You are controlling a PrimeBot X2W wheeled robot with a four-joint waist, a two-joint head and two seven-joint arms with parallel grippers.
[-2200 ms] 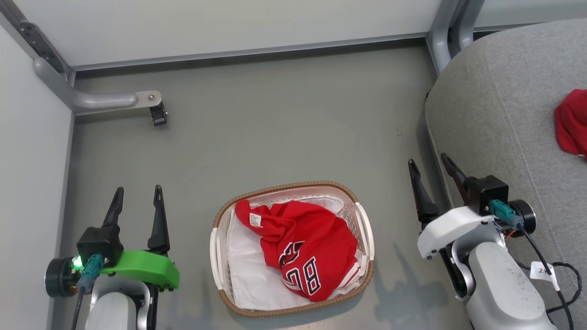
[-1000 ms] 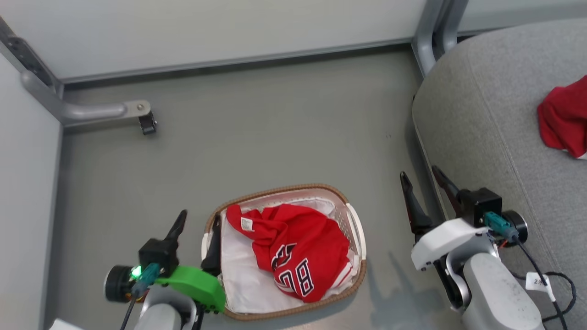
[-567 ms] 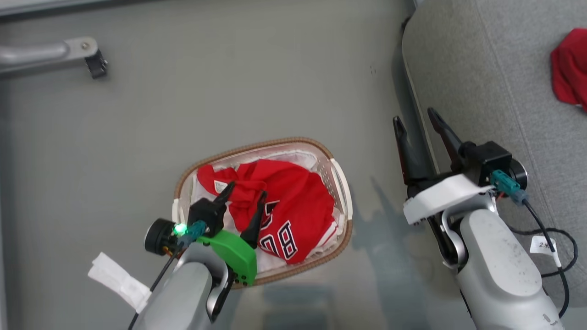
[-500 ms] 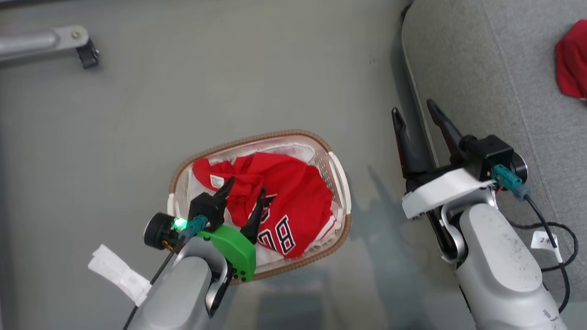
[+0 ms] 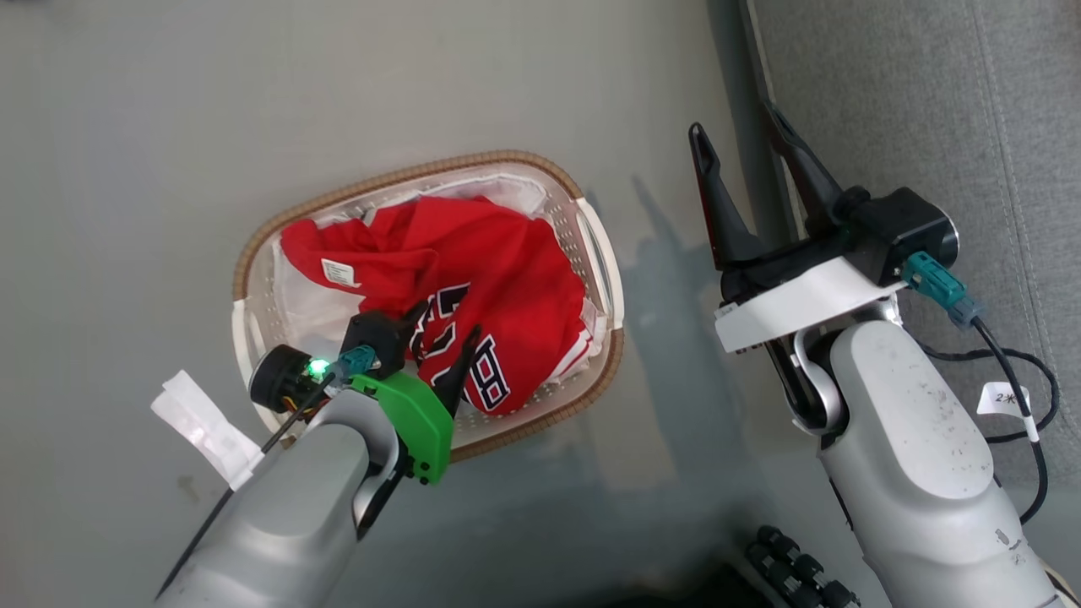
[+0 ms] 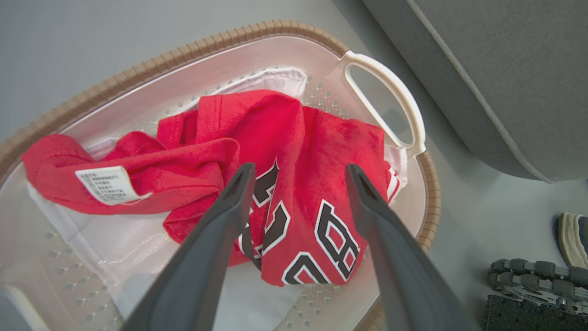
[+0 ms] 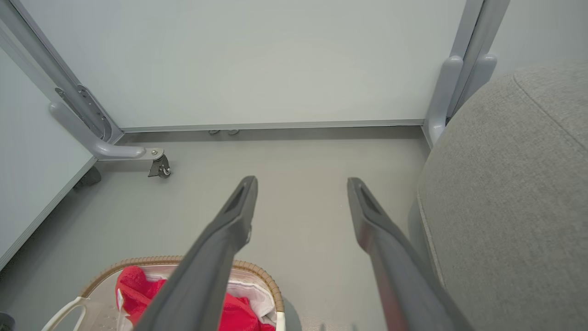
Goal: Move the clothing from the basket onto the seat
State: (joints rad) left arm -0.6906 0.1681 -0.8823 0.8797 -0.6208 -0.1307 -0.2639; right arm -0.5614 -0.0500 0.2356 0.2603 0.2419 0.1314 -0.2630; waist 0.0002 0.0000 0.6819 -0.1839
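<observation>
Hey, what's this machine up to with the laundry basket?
A two-armed robot is unloading laundry. Its left gripper is poised open over the red jersey crumpled in the basket on the floor, fingers either side of the printed letters, nothing gripped yet. The right gripper hangs open and empty next to the grey seat, where the jersey is meant to go.

Head overhead; both wrists share basket.
</observation>
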